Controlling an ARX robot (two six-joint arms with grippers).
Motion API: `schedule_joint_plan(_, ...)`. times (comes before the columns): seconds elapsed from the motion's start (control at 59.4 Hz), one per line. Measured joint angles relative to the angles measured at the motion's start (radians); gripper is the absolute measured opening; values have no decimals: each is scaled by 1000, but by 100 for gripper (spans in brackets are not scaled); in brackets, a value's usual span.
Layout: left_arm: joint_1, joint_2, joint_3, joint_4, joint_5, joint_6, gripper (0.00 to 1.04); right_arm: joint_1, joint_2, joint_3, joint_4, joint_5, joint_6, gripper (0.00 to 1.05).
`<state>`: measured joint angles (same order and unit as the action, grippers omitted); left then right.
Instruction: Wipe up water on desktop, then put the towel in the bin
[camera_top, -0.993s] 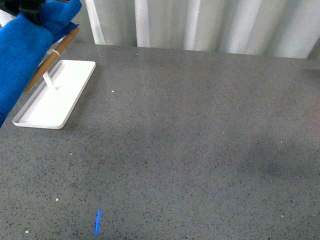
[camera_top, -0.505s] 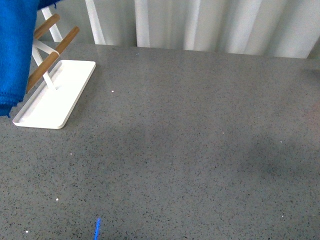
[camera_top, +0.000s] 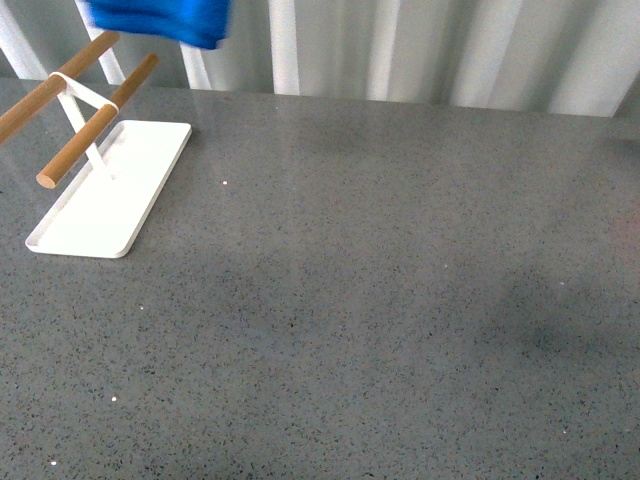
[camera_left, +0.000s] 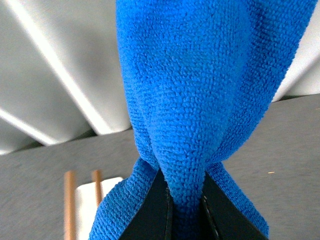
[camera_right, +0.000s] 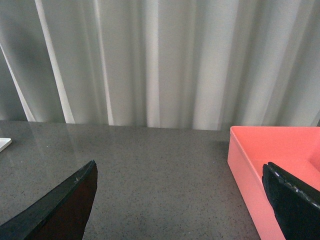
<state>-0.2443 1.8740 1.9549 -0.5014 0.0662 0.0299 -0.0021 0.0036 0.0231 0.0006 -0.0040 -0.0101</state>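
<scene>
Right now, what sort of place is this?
Likely a staged indoor test bench: a speckled dark-grey stone-look desktop, pale pleated curtains behind it, and a pink plastic bin, with a bright blue plush towel clamped in the left pincer.

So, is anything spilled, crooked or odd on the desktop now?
Nothing stands out. The desktop shows no visible puddle, the white tray lies flat, and the towel hangs pinched between the left fingers.
</scene>
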Motion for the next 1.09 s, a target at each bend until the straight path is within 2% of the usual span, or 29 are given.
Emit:
schedule_joint_plan(0.118, -100, -74, -131, 138, 70, -90, 5, 0, 0, 0, 0, 0, 0, 98)
schedule_joint_plan(0.337, -236, -117, -371, 382, 102, -260, 5, 0, 0, 0, 0, 0, 0, 98)
schedule_joint_plan(0.538, -311, -104, -488, 510, 107, -364, 5, 0, 0, 0, 0, 0, 0, 98)
schedule_joint_plan(0.555, -316, -102, -493, 518, 107, -373, 5, -2, 4, 2, -6, -11, -4, 98)
schedule_joint_plan(0.623, -326, -97, -502, 536, 109, -395, 5, -32, 110, 80, -218, -158, -139, 98)
schedule_joint_plan(0.673, -329, -93, -502, 542, 109, -404, 5, -49, 189, 120, -316, -235, -243, 98)
schedule_joint_plan(0.69, -331, -92, -502, 543, 109, -409, 5, -68, 230, 145, -381, -302, -330, 98)
schedule_joint_plan(0.74, -333, -90, -502, 545, 109, -419, 5, -122, 266, 167, -415, -396, -434, 98)
schedule_joint_plan(0.791, -332, -88, -502, 547, 108, -426, 5, -176, 292, 193, -397, -453, -515, 98)
schedule_joint_plan(0.841, -332, -86, -502, 547, 99, -434, 5, -247, 358, 246, -306, -518, -586, 98)
schedule_joint_plan(0.892, -332, -86, -502, 548, 98, -438, 5, -272, 440, 297, -215, -540, -613, 98)
schedule_joint_plan(0.993, -335, -87, -502, 548, 100, -443, 5, -257, 625, 377, -57, -547, -601, 98)
schedule_joint_plan(1.094, -336, -90, -502, 549, 101, -448, 5, -201, 801, 446, 41, -579, -485, 98)
